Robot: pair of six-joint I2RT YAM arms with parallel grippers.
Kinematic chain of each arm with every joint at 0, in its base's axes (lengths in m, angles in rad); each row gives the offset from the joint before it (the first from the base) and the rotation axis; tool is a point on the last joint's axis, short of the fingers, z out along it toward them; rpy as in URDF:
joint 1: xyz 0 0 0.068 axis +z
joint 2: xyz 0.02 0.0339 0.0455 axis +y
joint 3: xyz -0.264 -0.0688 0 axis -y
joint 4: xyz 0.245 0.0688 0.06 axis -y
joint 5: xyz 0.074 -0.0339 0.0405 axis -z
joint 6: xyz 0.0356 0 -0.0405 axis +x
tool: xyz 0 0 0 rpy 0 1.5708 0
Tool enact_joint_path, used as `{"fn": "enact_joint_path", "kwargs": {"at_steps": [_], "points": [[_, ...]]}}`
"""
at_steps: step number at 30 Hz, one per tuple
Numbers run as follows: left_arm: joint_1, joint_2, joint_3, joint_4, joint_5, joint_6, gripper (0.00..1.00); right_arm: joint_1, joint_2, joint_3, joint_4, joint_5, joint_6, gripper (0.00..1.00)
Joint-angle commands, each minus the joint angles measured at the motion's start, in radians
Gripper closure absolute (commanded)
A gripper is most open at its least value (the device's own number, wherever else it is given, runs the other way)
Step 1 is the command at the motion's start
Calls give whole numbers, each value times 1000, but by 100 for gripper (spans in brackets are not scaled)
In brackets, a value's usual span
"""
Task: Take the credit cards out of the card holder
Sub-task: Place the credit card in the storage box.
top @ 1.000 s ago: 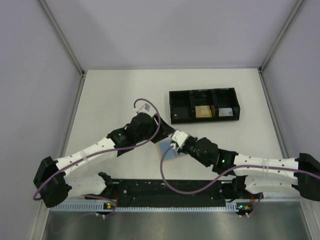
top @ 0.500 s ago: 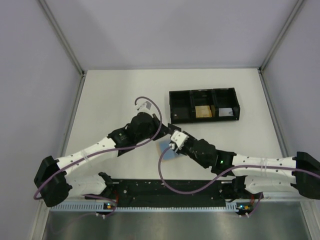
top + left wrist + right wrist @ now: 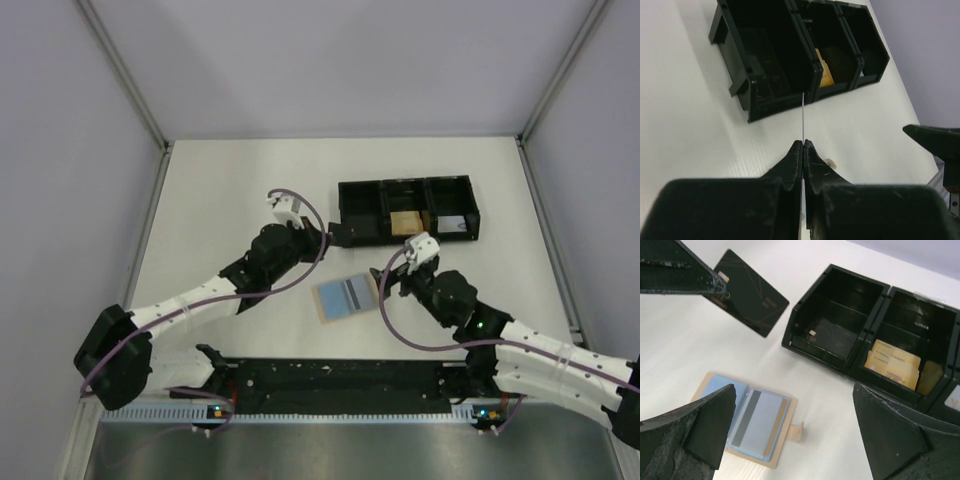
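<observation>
No writing can be read anywhere. The dark card just left of the black tray carries thin gold lines and a small line of print, too blurred to make out. The tan cards in the tray's middle compartment bear faint print, equally illegible.

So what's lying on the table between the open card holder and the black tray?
Nothing. In the right wrist view that strip of white table between the card holder and the black tray is bare.
</observation>
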Motion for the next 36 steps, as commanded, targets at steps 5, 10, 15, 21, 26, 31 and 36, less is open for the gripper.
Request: {"fn": "enact_joint_path", "kwargs": {"at_steps": [5,10,15,21,26,31,36], "points": [[21,219,214,137,-80,25,100,-27,-106,-84,90,153,116,2],[21,380,377,60,-135,-28,100,-27,-173,-133,119,201,119,2],[20,532,507,-18,-168,-93,100,-29,-229,-167,136,237,122,2],[18,667,628,-101,-164,-149,100,-29,-239,-173,120,280,129,2],[14,740,685,-133,-143,-168,99,-30,-242,-173,122,287,128,2],[3,783,721,-161,-134,-186,89,-30,-242,-176,122,296,129,2],[-5,793,787,-267,-183,-200,65,-29,-242,-173,114,297,126,2]]}}
